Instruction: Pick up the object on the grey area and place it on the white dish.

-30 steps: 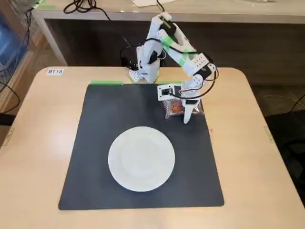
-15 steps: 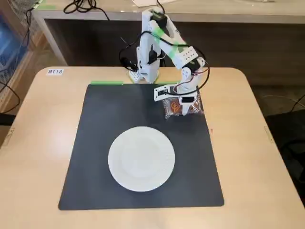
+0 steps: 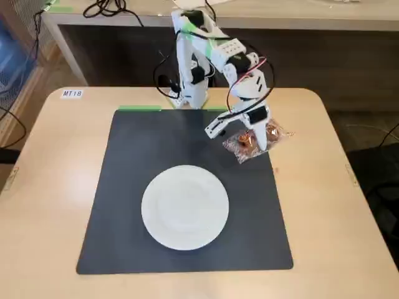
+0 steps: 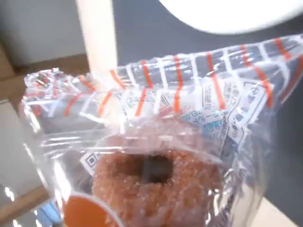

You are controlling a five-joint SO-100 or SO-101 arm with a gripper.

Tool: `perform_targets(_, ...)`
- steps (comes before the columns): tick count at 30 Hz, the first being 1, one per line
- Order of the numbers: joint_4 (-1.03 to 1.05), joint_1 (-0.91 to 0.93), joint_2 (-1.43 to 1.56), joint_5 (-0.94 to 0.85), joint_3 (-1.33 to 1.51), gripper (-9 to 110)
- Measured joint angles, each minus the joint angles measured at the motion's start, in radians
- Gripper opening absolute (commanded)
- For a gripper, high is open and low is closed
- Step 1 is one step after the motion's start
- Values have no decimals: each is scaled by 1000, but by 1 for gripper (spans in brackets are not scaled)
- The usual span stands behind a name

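My gripper [image 3: 255,142] is shut on the object [image 3: 240,145], a brown sugared ring snack in a clear crinkly wrapper. It holds the snack at the right edge of the grey mat [image 3: 137,162], apparently a little above it. The white dish [image 3: 185,207] lies in the mat's near middle, below and left of the gripper. In the wrist view the snack [image 4: 156,179] fills the frame, its wrapper printed with orange stripes and lettering. The dish's rim [image 4: 236,14] and the mat [image 4: 137,33] show behind it. The fingertips are hidden there.
The arm's base [image 3: 190,93] stands at the mat's far edge beside a green tape strip [image 3: 138,108], with cables [image 3: 165,84] around it. The beige tabletop [image 3: 56,162] surrounds the mat. A small label [image 3: 72,93] sits at the far left corner.
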Motion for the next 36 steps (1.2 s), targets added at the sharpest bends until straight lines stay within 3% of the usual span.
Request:
perform_targets(4, -35, 183, -43, -176, -26, 11)
perform_targets(12, 156, 463, -400, -368, -339, 11)
perform_targets(19, 393, 477, -765, -377, -683, 11)
perform_targets(26, 792, 468, -1180, -356, -1272, 10)
perform_targets(29, 999, 459, -1390, -328, -1643, 19)
perform_targets(31, 1032, 443, -1445, -318, -1769, 27)
perform_targets(36, 1062, 411, -1397, -293, -1692, 39)
